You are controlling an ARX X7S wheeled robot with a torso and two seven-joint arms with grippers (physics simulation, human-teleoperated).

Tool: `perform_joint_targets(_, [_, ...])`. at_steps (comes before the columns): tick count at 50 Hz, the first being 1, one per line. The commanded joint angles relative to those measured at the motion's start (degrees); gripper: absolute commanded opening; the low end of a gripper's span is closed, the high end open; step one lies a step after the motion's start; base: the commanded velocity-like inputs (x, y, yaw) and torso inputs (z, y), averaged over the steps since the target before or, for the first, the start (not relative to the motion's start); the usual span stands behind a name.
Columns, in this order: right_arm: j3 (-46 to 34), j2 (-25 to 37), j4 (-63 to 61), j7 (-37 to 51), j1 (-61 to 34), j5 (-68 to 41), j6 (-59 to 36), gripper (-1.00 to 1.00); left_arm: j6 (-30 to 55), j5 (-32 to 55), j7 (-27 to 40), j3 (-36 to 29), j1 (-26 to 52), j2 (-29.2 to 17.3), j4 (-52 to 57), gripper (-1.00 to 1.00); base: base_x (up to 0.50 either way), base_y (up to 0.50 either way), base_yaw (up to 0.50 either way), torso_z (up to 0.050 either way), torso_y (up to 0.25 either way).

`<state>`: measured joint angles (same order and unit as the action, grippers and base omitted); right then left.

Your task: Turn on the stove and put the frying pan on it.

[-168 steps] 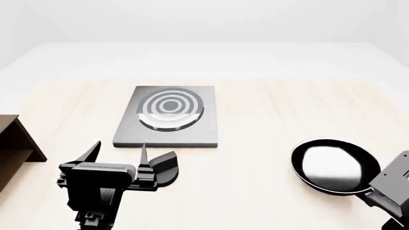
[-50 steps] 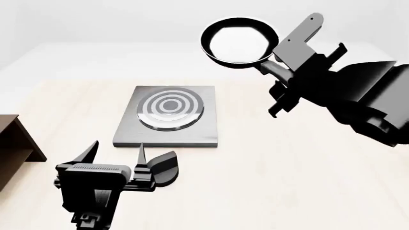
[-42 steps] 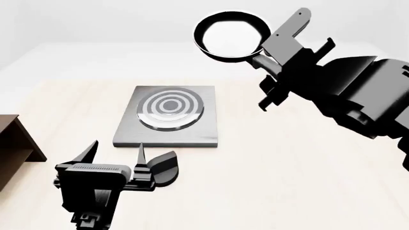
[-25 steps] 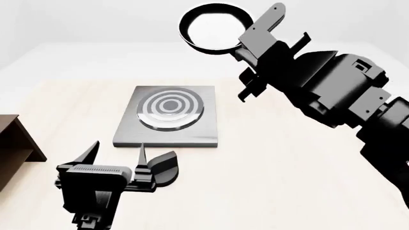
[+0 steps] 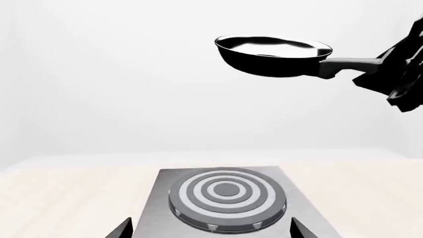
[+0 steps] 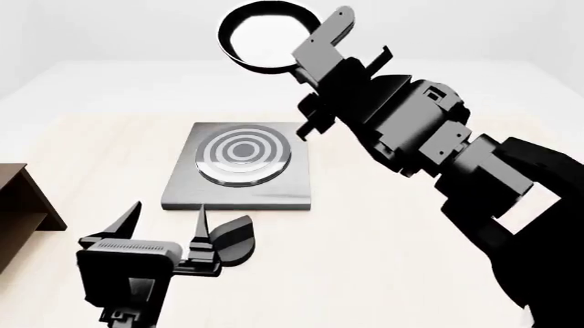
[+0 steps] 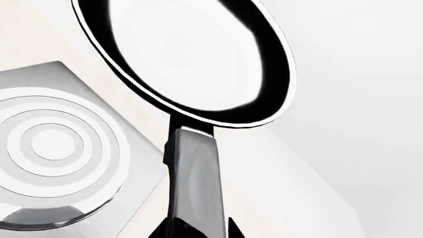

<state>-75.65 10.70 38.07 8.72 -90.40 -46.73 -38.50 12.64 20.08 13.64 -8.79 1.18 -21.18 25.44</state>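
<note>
The right gripper [image 6: 315,51] holds the frying pan [image 6: 262,35] high in the air by its long handle, jaws pinched on that handle; the pan hangs above the far edge of the stove [image 6: 242,166], clear of it, its top rim cut off by the head view's upper border. From the left wrist camera the pan [image 5: 274,53] shows side-on, level, above and to the right of the burner [image 5: 227,198], with the right arm only partly in frame; from the right wrist camera the pan [image 7: 191,54] fills the picture, its glossy inside washed out white, and the jaws themselves are mostly out of frame. The stove sits flat on the pale wooden desk [image 6: 383,225]; its black knob [image 6: 232,239] lies at the near edge, partly hidden behind the left gripper [image 6: 169,219], whose jaws stand spread, hovering just short of the knob. A brown wooden shelf [image 6: 23,205] is cropped at the left.
</note>
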Motion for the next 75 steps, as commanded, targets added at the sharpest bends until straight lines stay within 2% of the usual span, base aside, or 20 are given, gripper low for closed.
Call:
perform_joint_targets(1, [2.47,-5.48,5.06,0.78,-1.29,6.98,1.78,-1.0,-1.37,0.67,-0.52,0.38,-0.46,-0.24,-0.17,1.0,0.0,0.0,0.0,0.0,0.0])
perform_joint_targets(12, [2.42,-9.2,8.46,2.67,-0.96,7.6,2.42,-1.0,-2.77,1.5,-0.92,0.85,-0.88,-0.28,-0.16,1.0,0.0,0.0,0.0,0.001,0.002])
perform_joint_targets(18, [1.47,-10.57,9.16,4.17,-0.15,7.13,3.24,-1.0,-3.47,1.92,-0.83,1.4,-1.07,-0.34,0.26,1.0,0.0,0.0,0.0,0.0,-0.217])
perform_joint_targets(31, [-9.71,-10.68,8.62,9.18,-2.25,-6.34,7.48,-1.0,-3.6,2.35,-0.82,1.54,-1.01,-0.67,0.22,1.0,0.0,0.0,0.0,0.0,-0.25])
perform_joint_targets(42, [-12.16,-10.68,7.52,10.87,-1.82,-9.07,8.91,-1.0,-4.05,2.3,-0.69,1.43,-1.06,-0.62,-0.21,1.0,0.0,0.0,0.0,0.0,-0.245])
perform_joint_targets(58, [-13.32,-8.57,1.07,12.95,0.18,-8.62,9.38,-1.0,-3.52,2.73,-0.19,1.26,-0.95,-0.61,-0.62,1.0,0.0,0.0,0.0,0.0,0.0])
perform_joint_targets(75, [-14.28,-6.61,0.0,13.97,2.75,-7.34,10.48,-1.0,-3.16,2.69,0.38,1.03,-0.73,-0.78,-0.73,1.0,0.0,0.0,0.0,0.0,0.002])
